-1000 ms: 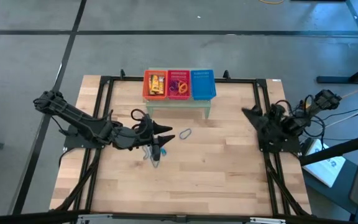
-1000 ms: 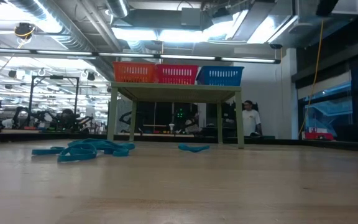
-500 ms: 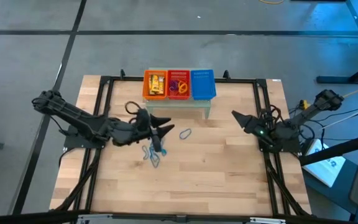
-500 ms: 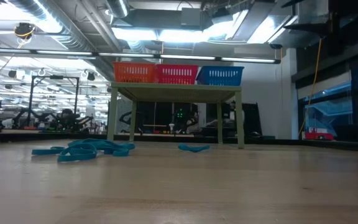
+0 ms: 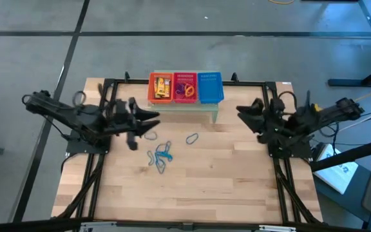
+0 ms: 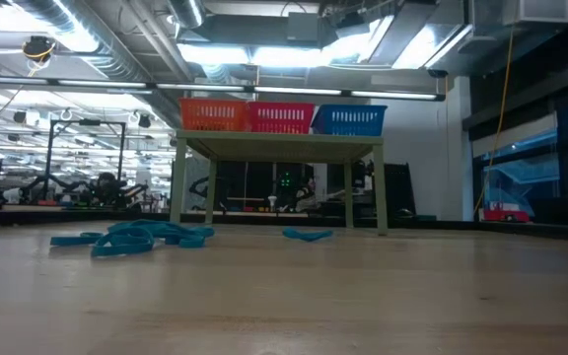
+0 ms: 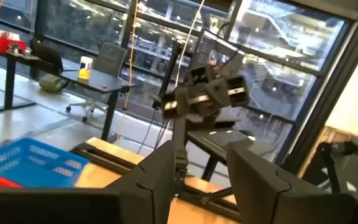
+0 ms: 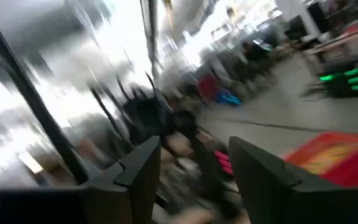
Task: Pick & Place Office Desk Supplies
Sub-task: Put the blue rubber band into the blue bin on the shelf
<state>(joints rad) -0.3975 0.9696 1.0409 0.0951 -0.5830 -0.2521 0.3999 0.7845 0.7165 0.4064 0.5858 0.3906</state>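
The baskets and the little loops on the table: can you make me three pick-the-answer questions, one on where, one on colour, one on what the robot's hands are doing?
1. Where do the three mesh baskets stand?
A. on the small green stand
B. on the floor
C. in an end effector

2. What colour is the right-hand mesh basket?
A. orange
B. blue
C. red

3. What does the left end effector hold?
A. a loop
B. a basket
C. nothing

Answers:
1 A: the row sits atop the small green stand.
2 B: the blue mesh basket is farthest right.
3 C: the left end effector has empty fingers, and the thin blue loops lie on the wooden table.
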